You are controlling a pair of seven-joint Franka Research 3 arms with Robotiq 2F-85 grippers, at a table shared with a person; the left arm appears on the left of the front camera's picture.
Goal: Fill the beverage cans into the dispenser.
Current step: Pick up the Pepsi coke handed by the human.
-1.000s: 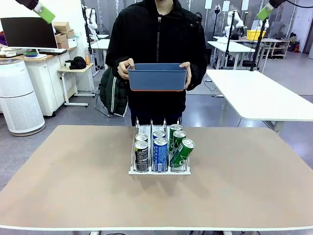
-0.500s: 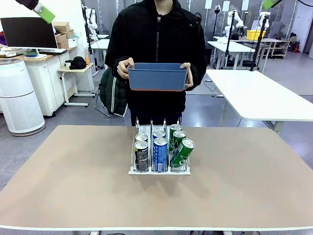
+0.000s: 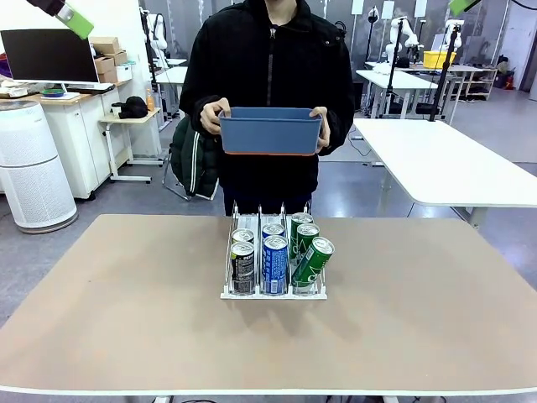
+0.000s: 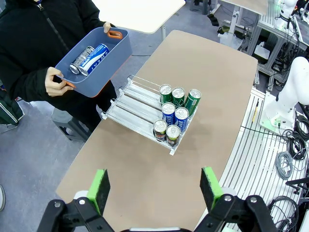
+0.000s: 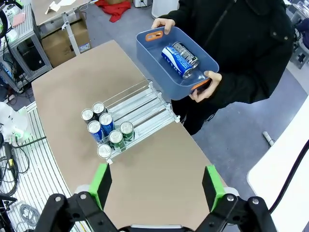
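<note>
Only the right gripper (image 5: 157, 181) has moved: in the front view its green pad has slid up to the top edge, while the left gripper (image 4: 155, 176) hangs where it was, high on its own side. Both claws are spread wide with nothing in them. Nothing else has changed. The dispenser (image 4: 133, 104) sits mid-table (image 3: 126, 319) with seven beverage cans (image 3: 274, 252) bunched at its robot-side end: two dark in the left lane, two blue in the middle and three green on the right. The front green can (image 3: 312, 262) is leaning over. The person's hands (image 3: 214, 116) hold the blue bin (image 3: 270, 133) level behind the rack, and a blue can (image 5: 175, 60) and a dark can (image 5: 186, 52) lie on their sides in it. I'd say those two are what remains, so the next job is a pick from the bin. The claw should come down across a can's body clear of the bin wall, turn it upright, and set it at the open back of its colour's lane. It should also keep away from that tilted green one.
</note>
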